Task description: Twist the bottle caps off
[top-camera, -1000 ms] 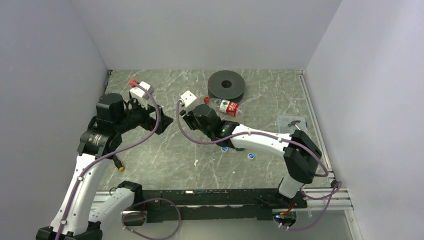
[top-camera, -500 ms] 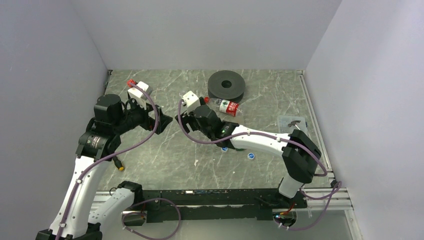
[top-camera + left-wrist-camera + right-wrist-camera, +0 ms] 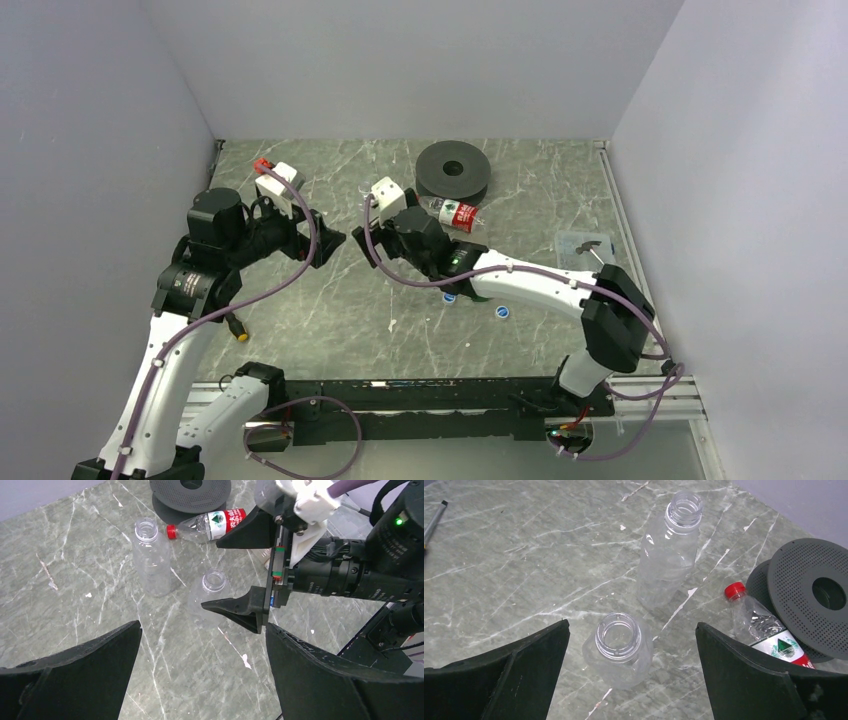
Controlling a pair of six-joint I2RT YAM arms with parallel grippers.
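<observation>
Two plain clear bottles stand upright on the grey marbled worktop (image 3: 330, 310), to the near left of the dark grey spool (image 3: 809, 587). Both have bare, open necks with no cap on them. The first clear bottle (image 3: 669, 555) is the closer of the two to the spool. The second clear bottle (image 3: 618, 652) stands near it on the side away from the spool, and the two do not touch. The red-labelled bottle (image 3: 766, 632) lies on its side right up against the spool's rim, its red cap in place and pointing toward the clear pair.

The right fingers (image 3: 524, 675) are spread wide, one on either side of the second clear bottle's neck. They touch neither side and grasp nothing. The left fingers (image 3: 75, 675) are also released and spread wide, with nothing between them. They hang over the worktop beyond the clear bottles, on the side away from the spool, and point toward them.

Two small blue discs (image 3: 449, 297) lie on the worktop on the near side of the spool, well apart from it, beside the right forearm. A clear plastic container (image 3: 583, 245) sits to the right of the spool.
</observation>
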